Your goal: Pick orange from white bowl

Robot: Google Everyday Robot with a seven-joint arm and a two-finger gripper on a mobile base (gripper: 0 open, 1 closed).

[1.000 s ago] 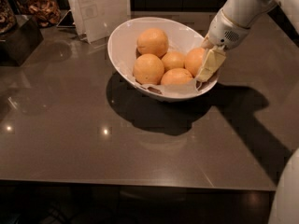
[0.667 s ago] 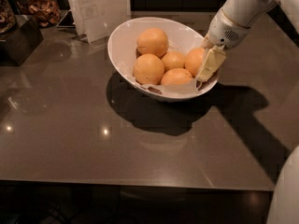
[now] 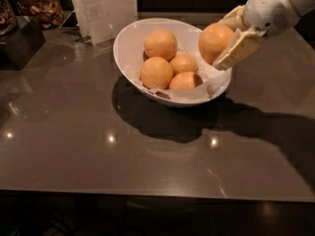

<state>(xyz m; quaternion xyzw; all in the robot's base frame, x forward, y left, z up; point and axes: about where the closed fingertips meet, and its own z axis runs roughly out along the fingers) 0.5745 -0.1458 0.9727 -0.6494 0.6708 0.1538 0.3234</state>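
Observation:
The white bowl [image 3: 129, 43] stands on the dark counter, lined with white paper. Several oranges lie in it: one at the back [image 3: 160, 44], one at the front left [image 3: 156, 73], a smaller one in the middle [image 3: 184, 63] and one at the front right [image 3: 184, 81]. My gripper [image 3: 224, 41] is above the bowl's right rim, shut on the orange [image 3: 213, 41], which hangs clear of the other fruit. One pale finger [image 3: 237, 49] shows in front of the orange; the other is behind it.
A white card [image 3: 105, 10] stands just behind the bowl on the left. A dark box [image 3: 19, 43] and jars of snacks [image 3: 39, 4] are at the far left. The counter's front edge [image 3: 157, 195] runs across the bottom.
The gripper has lifted one orange up out of the right side of the bowl. The other oranges stay in the bowl.

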